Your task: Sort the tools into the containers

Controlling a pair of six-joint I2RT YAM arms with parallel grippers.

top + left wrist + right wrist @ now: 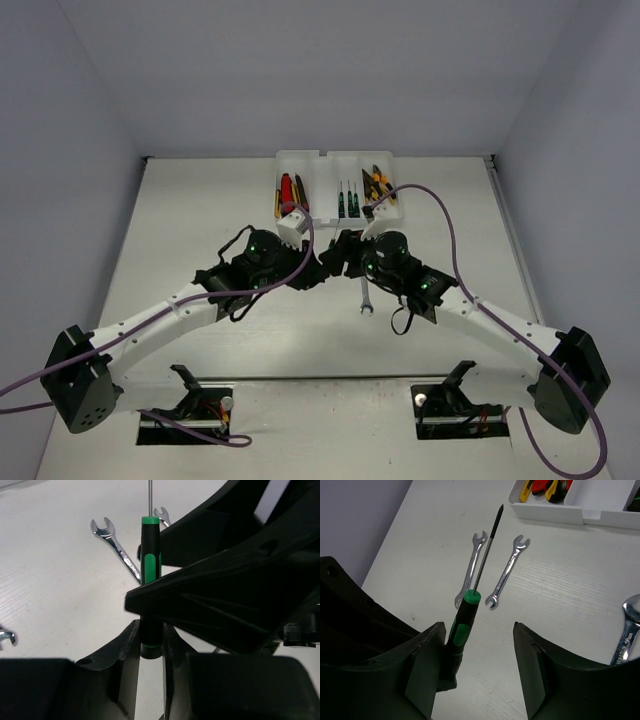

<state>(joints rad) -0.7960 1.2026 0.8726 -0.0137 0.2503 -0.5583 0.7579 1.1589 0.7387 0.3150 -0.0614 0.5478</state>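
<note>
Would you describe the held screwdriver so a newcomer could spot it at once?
Near the middle of the table, on the near side of the white tray, the left gripper is shut on the screwdriver. Unlike the silver wrenches lying flat nearby, it has a black-and-green handle and a thin shaft.

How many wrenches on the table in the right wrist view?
3: left wrench and middle wrench lie side by side past the screwdriver; third wrench is cut off at right edge. Others may be hidden.

Black-green screwdriver (461,625), silver wrenches (507,572), white tray (547,511)
</note>
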